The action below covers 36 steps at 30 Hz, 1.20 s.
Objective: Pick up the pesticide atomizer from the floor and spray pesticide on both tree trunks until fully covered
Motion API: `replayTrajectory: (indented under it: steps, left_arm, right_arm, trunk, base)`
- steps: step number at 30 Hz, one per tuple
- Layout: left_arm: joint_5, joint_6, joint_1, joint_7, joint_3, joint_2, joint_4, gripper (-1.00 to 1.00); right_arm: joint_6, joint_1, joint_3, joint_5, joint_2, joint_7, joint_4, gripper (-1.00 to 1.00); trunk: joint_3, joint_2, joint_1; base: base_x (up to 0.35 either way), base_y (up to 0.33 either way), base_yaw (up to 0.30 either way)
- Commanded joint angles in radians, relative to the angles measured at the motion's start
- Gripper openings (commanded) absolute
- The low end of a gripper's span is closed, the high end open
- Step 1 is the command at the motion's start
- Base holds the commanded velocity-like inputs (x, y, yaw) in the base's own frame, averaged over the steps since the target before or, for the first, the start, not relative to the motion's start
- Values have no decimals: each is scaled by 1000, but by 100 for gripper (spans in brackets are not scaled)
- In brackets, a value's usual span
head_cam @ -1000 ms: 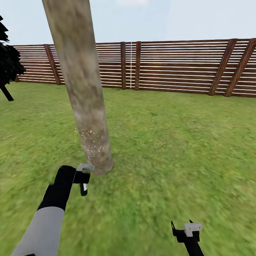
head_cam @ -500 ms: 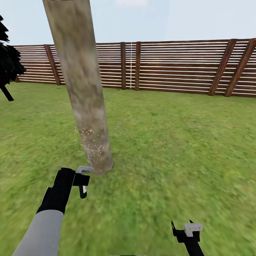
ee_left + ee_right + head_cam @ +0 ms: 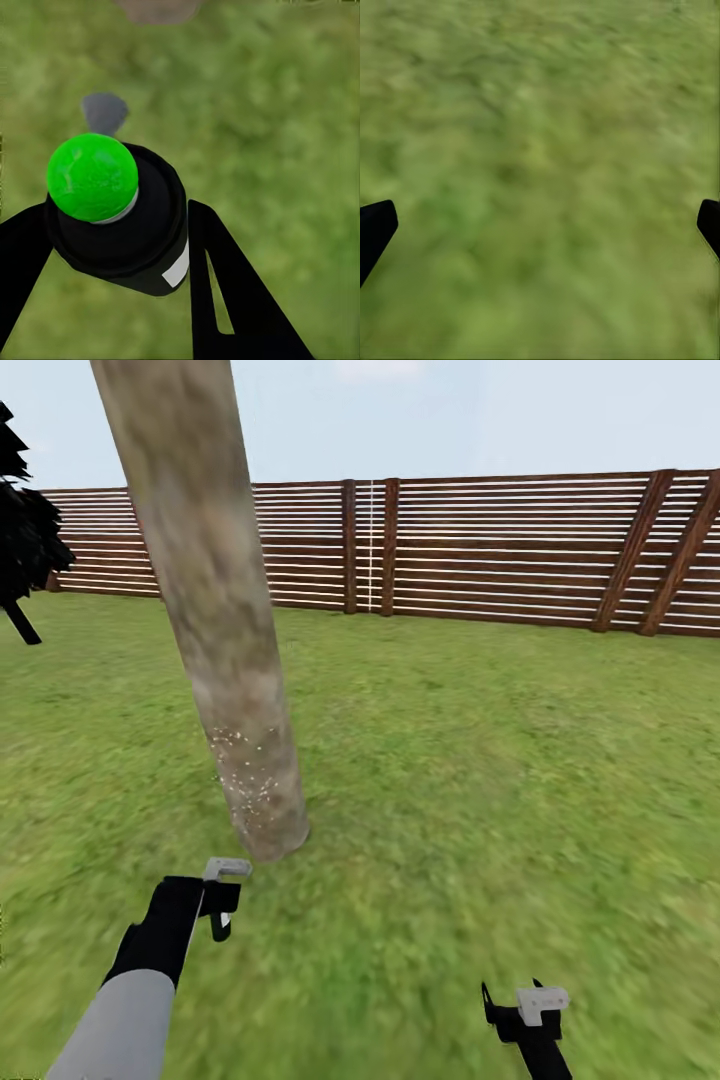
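Left gripper (image 3: 112,247) pinches bottle (image 3: 120,217) near trunk (image 3: 215,620) base to spray it; right gripper (image 3: 540,225) spread, idle.

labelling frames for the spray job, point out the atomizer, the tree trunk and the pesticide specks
pesticide atomizer (image 3: 120,221): left wrist view, black body below the green cap
tree trunk (image 3: 215,610): head view, middle of the mottled column
pesticide (image 3: 250,785): head view, white specks on the lower trunk

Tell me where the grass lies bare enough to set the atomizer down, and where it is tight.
Bare grass runs from the tree trunk to the fence, and between the left end effector and the right end effector. It is tight at the trunk base, close ahead of the left end effector holding the atomizer.
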Motion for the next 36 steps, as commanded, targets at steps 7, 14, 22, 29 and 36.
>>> replayTrajectory:
  steps: [7,14,22,29,36]
  left_arm:
    - [-1,-13,1,11,1,-19,7,-100]
    - [-1,-13,1,11,0,-26,7,-100]
    - [2,-13,0,78,0,-34,14,-100]
    - [3,-14,1,79,0,-38,14,-100]
    - [2,-13,0,79,0,-38,13,-100]
  right_arm:
    - [0,0,0,0,0,0,0,100]
    - [0,0,0,0,0,-2,0,100]
    - [0,0,0,0,0,-2,0,100]
    - [0,0,1,0,0,0,0,100]
    - [0,0,0,-1,0,0,0,100]
  trunk:
    - [0,0,0]
    - [0,0,0]
    - [0,0,0]
    - [0,0,0]
    - [0,0,0]
  base:
    - [119,-270,133]
    - [71,-288,64]
    - [2,-296,270]
    - [0,-298,70]
    - [41,-319,0]
